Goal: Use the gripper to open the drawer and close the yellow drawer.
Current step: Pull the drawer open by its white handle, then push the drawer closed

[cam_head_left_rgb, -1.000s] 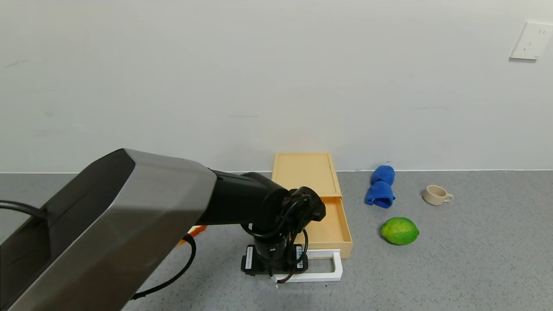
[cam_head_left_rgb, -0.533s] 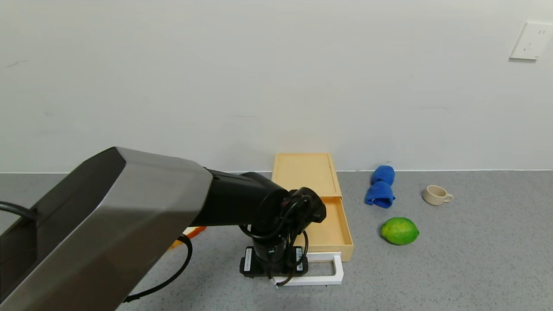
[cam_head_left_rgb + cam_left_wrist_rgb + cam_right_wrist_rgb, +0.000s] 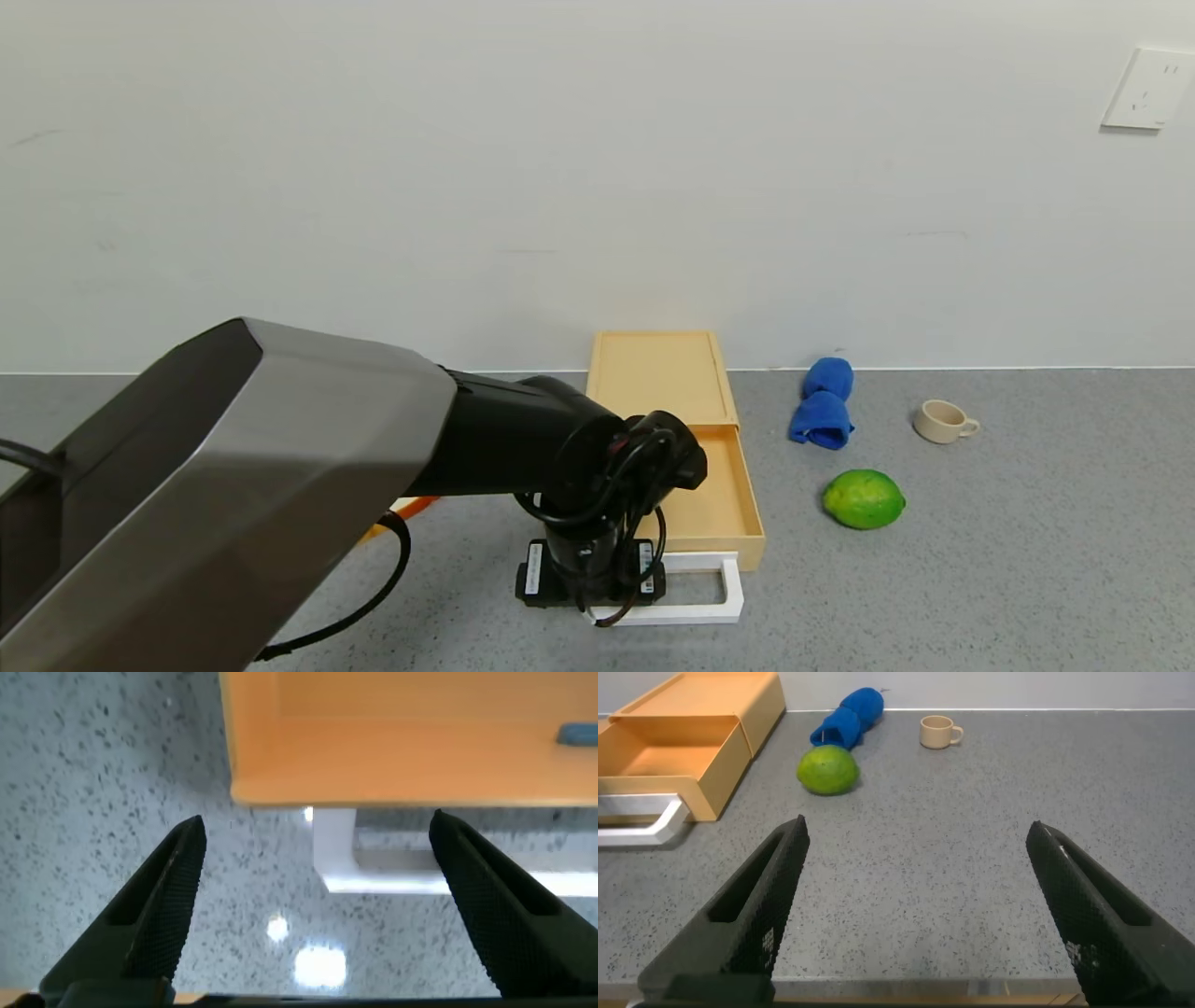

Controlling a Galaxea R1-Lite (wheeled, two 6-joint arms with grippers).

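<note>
The pale yellow drawer (image 3: 714, 504) stands pulled partway out of its flat yellow box (image 3: 661, 373) by the wall. Its white loop handle (image 3: 728, 597) points toward me. My left gripper (image 3: 590, 597) points down over the handle's left end. In the left wrist view the left gripper (image 3: 318, 877) is open, with the handle's corner (image 3: 374, 863) between the wide-apart fingers, just below the drawer front (image 3: 411, 756). My right gripper (image 3: 915, 905) is open and empty over bare table, far from the drawer (image 3: 663, 761), and is out of the head view.
A green lime (image 3: 864, 498), a rolled blue cloth (image 3: 823, 403) and a small beige cup (image 3: 943, 421) lie right of the drawer. An orange object (image 3: 411, 509) peeks out behind my left arm. The wall runs close behind the box.
The drawer and its handle have slid a little farther out toward me. My left gripper has moved the same way with the handle.
</note>
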